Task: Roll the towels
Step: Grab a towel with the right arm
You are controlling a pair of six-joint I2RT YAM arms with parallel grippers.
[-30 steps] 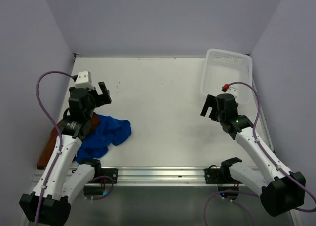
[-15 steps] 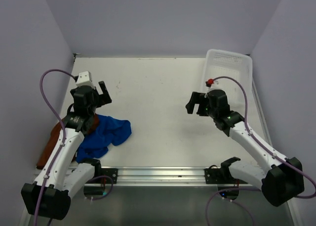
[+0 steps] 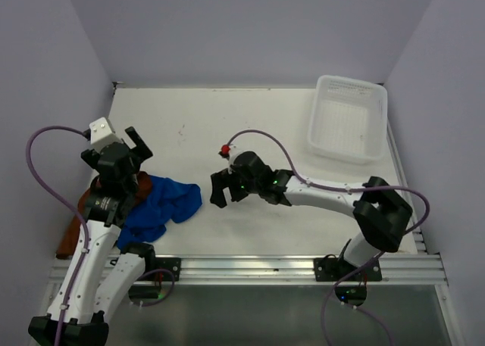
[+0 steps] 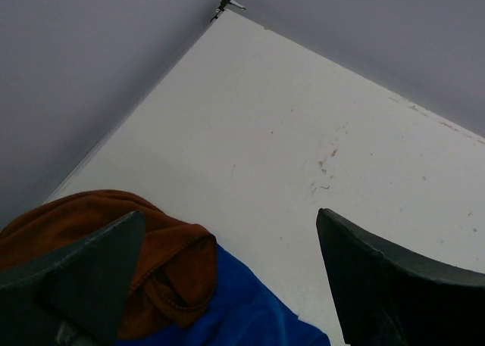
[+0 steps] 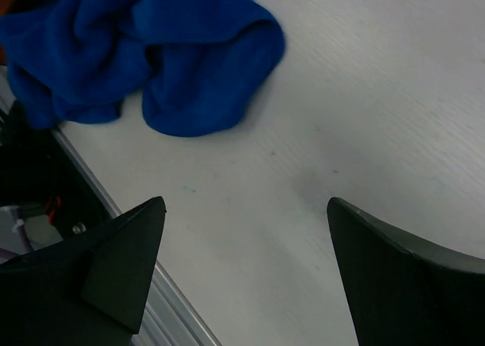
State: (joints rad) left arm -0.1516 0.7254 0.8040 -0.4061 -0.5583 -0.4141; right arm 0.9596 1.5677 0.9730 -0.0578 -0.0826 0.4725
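A: Left fingers (image 4: 76, 278) apart, empty, over the rust-brown towel (image 4: 98, 210), bunched left of the blue towel (image 3: 163, 202).
B: Right fingers (image 5: 402, 278) apart just right of the blue towel, probably lined up to pinch its edge for flattening.

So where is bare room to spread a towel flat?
Free: far middle of the table, between left wall and white basket; also near middle, between right arm and front rail. Crowded: near left, where blue towel and brown towel lie heaped.
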